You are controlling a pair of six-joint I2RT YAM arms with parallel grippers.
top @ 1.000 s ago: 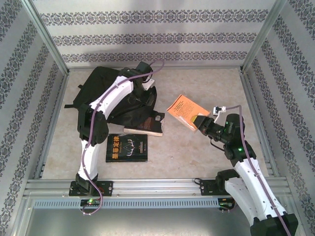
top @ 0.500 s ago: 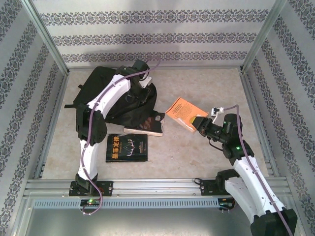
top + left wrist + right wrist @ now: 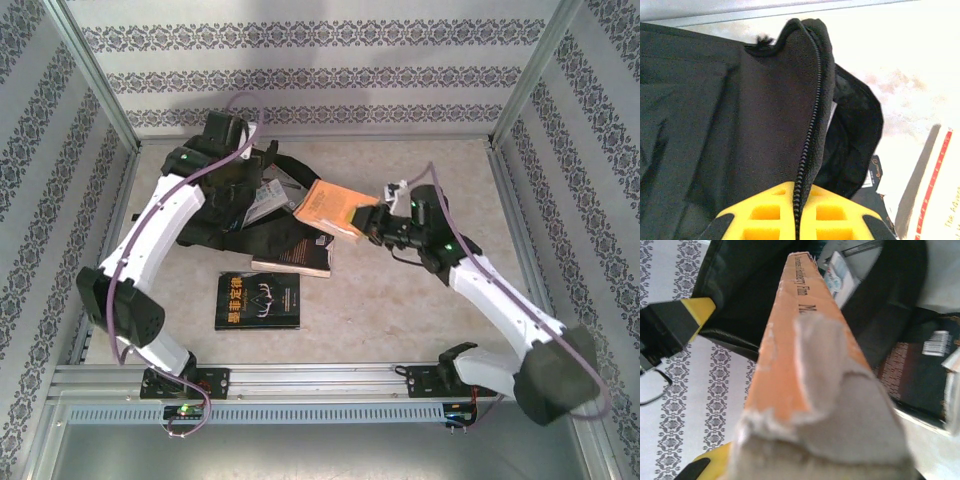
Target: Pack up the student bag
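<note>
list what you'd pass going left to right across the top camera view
student bag → orange book → right gripper. The two black books lie within the bag's left-to-right span, so they are left out.

Student bag (image 3: pixel 275 240) far-left on table (image 3: pixel 400 320); farther book (image 3: pixel 292 262) against it, nearer book (image 3: pixel 258 300) before.

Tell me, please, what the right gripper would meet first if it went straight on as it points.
Probably the student bag: the orange book in the right gripper points at its opening and would enter first, though depth is unclear.
</note>
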